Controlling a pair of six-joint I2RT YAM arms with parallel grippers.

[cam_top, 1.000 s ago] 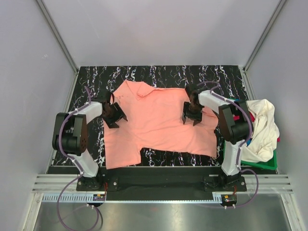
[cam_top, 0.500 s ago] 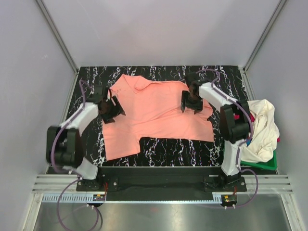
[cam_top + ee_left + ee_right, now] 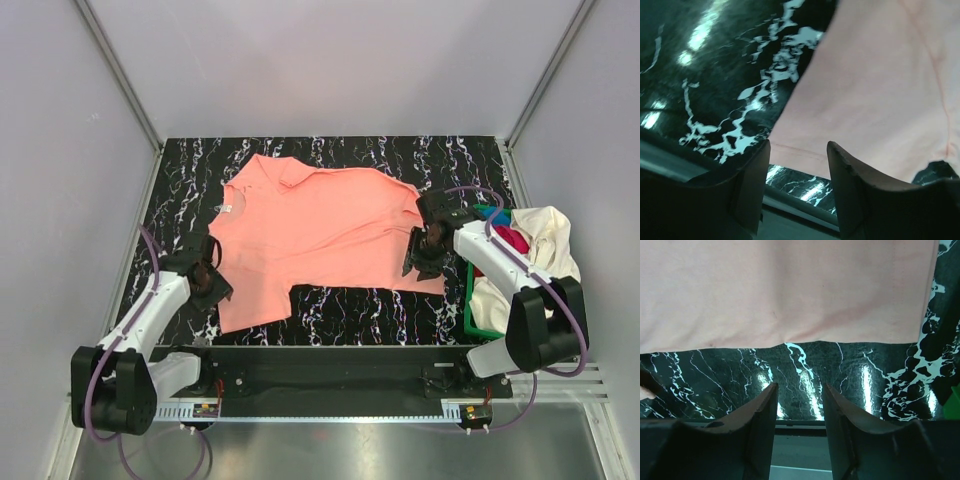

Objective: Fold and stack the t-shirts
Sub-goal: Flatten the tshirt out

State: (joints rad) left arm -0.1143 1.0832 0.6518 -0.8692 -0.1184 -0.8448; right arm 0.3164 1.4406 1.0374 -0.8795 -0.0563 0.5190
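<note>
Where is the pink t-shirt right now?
In the top view, the salmon-pink t-shirt lies spread across the middle of the black marble table, between the left gripper at its near-left corner and the right gripper at its near-right corner.

Top view: bare marble table (image 3: 370,305) lies open at 6 o'clock of the salmon-pink shirt (image 3: 320,230), with a narrower band at 12 o'clock. At 3 o'clock the green basket (image 3: 470,325), heaped with a cream-white shirt (image 3: 545,250), blocks passage. At 9 o'clock a slim bare strip runs beside the enclosure wall (image 3: 60,200).

Salmon-pink t-shirt (image 3: 320,235) spread on marbled table (image 3: 400,310) — cream-white shirt (image 3: 547,245) and magenta shirt (image 3: 512,240) heaped in green basket (image 3: 468,305)
</note>
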